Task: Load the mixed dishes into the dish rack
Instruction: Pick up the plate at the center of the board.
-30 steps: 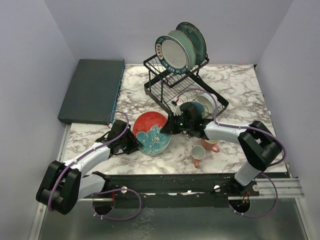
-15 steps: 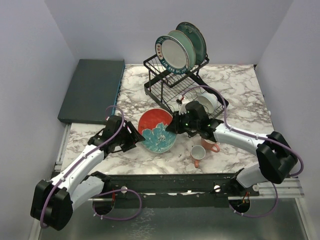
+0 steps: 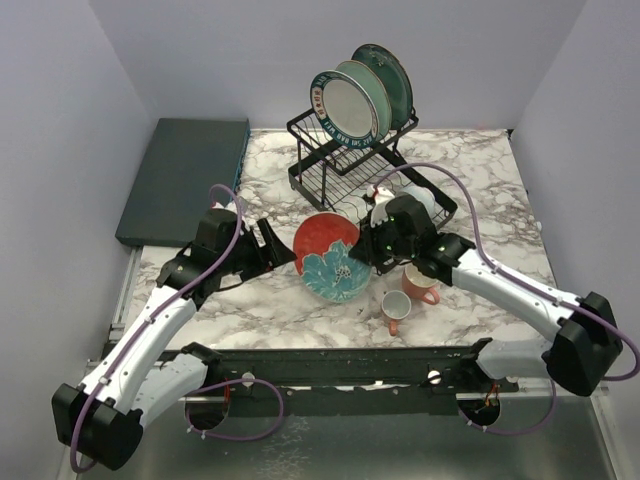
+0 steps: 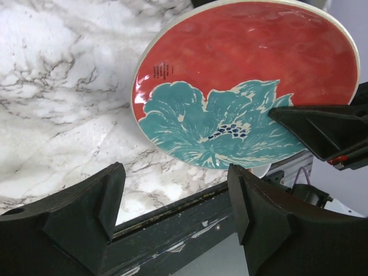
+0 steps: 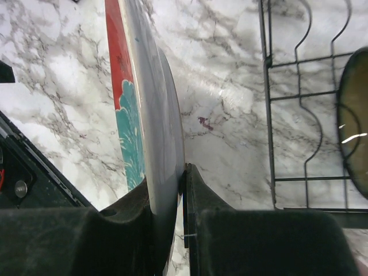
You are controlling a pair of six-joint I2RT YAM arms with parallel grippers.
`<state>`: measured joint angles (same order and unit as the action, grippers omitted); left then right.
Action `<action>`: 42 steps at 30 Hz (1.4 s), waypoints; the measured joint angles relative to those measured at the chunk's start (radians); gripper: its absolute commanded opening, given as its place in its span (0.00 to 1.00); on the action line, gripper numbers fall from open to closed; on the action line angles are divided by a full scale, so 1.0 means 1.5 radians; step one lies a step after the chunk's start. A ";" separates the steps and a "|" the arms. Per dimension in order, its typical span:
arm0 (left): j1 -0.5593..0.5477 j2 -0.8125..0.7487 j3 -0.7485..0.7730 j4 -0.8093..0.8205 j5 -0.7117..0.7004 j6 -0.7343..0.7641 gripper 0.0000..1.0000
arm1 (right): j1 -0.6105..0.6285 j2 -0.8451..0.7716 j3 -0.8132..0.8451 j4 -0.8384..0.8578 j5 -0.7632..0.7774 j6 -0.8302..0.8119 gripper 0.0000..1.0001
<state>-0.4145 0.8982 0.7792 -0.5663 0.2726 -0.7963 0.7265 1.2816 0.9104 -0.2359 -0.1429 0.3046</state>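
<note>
- Marbled counter (image 3: pixel 490 215), boxed in by pale lilac walls. A dark teal slab (image 3: pixel 185 175) lies at its back-left corner.
- Dish rack (image 3: pixel 335 175): black wire, at the back centre of the counter. Its upper tier carries three plates upright, listed front to back: white blue-rimmed plate (image 3: pixel 345 108), pale green plate (image 3: pixel 368 90), dark teal plate (image 3: pixel 392 75). A white bowl (image 3: pixel 420 203) sits in the lower tray.
- Red-and-teal plate (image 3: pixel 333 258): tilted up on edge just in front of the lower tray, with its flowered face toward my left arm. I cannot tell whether its lower rim touches the counter.
- Right fingers (image 5: pixel 213 201): clenched on the plate's right rim, one on each face.
- Left fingers (image 4: pixel 86 207): spread wide and grasping nothing, just beside the plate's left edge and apart from it.
- Pink mug (image 3: pixel 393 308) and second pink mug (image 3: pixel 422 285): on the counter near the plate's lower right, outside the rack.
</note>
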 measured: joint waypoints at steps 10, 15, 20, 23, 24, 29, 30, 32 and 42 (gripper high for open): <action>0.000 -0.011 0.049 -0.023 -0.025 0.092 0.89 | 0.000 -0.097 0.105 -0.102 0.056 -0.048 0.00; 0.000 -0.016 0.039 -0.018 -0.024 0.121 0.99 | 0.000 -0.102 0.162 -0.148 0.072 -0.063 0.00; 0.000 -0.035 0.005 -0.012 -0.021 0.131 0.99 | 0.000 -0.099 0.227 -0.184 0.106 -0.080 0.00; 0.000 -0.039 0.001 -0.007 -0.020 0.135 0.99 | 0.000 -0.092 0.276 -0.198 0.135 -0.095 0.00; 0.000 -0.040 0.001 -0.004 -0.019 0.135 0.99 | 0.000 -0.087 0.293 -0.202 0.143 -0.101 0.00; 0.000 -0.040 -0.005 0.002 -0.019 0.136 0.99 | 0.000 -0.058 0.369 -0.204 0.183 -0.136 0.00; 0.000 -0.040 -0.005 0.002 -0.019 0.136 0.99 | 0.000 -0.054 0.378 -0.203 0.189 -0.144 0.00; 0.000 -0.040 -0.006 0.002 -0.019 0.136 0.99 | 0.000 -0.046 0.396 -0.203 0.203 -0.162 0.00; 0.000 -0.040 -0.006 0.003 -0.019 0.136 0.99 | 0.000 0.003 0.449 -0.138 0.259 -0.262 0.00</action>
<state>-0.4145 0.8387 0.7700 -0.5625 0.2436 -0.5930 0.7265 1.2858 1.5845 -0.4427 0.2462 -0.0891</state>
